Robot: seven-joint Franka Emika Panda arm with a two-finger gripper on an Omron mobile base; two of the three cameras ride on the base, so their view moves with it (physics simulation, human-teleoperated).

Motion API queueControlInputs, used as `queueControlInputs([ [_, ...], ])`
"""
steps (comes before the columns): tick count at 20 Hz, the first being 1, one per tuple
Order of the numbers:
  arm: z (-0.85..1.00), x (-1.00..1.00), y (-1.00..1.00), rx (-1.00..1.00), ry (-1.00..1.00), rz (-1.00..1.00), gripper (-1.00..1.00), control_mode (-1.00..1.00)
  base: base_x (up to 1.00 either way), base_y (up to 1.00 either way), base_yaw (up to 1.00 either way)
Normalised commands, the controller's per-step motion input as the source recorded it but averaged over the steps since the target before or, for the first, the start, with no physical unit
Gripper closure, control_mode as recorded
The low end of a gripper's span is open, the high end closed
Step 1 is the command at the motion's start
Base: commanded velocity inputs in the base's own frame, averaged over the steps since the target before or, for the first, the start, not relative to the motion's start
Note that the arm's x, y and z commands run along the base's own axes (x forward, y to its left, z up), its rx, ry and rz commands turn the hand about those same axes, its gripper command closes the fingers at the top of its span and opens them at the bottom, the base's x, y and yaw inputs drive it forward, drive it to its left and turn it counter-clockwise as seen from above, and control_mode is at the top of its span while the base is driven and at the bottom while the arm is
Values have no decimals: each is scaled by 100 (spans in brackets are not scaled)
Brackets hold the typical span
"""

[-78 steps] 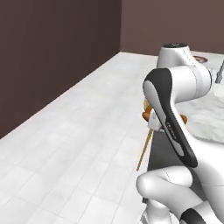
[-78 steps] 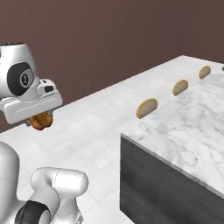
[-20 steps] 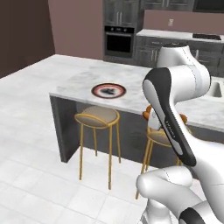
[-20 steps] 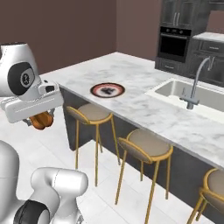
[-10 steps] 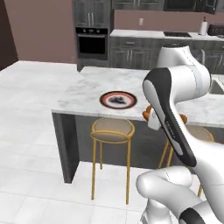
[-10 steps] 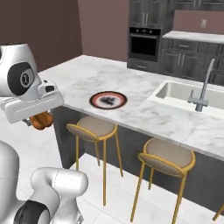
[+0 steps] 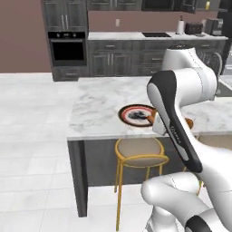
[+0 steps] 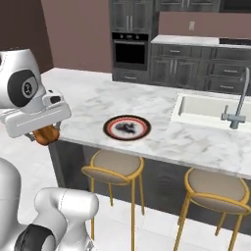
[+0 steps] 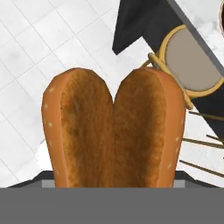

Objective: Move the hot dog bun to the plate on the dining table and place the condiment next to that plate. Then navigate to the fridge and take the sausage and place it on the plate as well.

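Observation:
My gripper (image 8: pixel 45 131) is shut on the hot dog bun (image 8: pixel 47 136), held off the near left corner of the dining table (image 8: pixel 88 105). In the hand view the split brown bun (image 9: pixel 113 135) rises right in front of the camera and hides the fingertips. In the left base view a sliver of the bun (image 7: pixel 152 119) peeks out from behind my forearm. The round dark-rimmed plate (image 8: pixel 127 128) lies on the marble table near its front edge, and the same plate (image 7: pixel 136 114) is partly hidden by my arm. The sausage is out of view.
Yellow-legged stools (image 8: pixel 115 166) (image 8: pixel 215 188) (image 7: pixel 138 152) stand under the table's near edge. A sink (image 8: pixel 211 108) with a faucet (image 8: pixel 238 105) sits at the table's right. A wall oven (image 8: pixel 130 49) and dark cabinets line the back wall. White tiled floor lies to the left.
The base has driven and turned, so the table with the plate now sits ahead at the middle of both base views. The bun stays held in the gripper.

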Motion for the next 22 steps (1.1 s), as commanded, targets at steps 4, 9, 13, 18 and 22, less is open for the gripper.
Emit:
queueControlInputs([
  [4, 0, 0, 0, 0, 0, 0, 100, 100, 75, 56, -36],
  [9, 0, 0, 0, 0, 0, 0, 100, 100, 71, 39, -35],
  [13, 0, 0, 0, 0, 0, 0, 100, 100, 70, 3, -35],
  [18, -3, 37, -13, 4, 0, -9, 100, -100, 49, -8, -17],
  [22, -14, 100, -45, 13, 0, -20, 100, -100, 0, 0, 0],
])
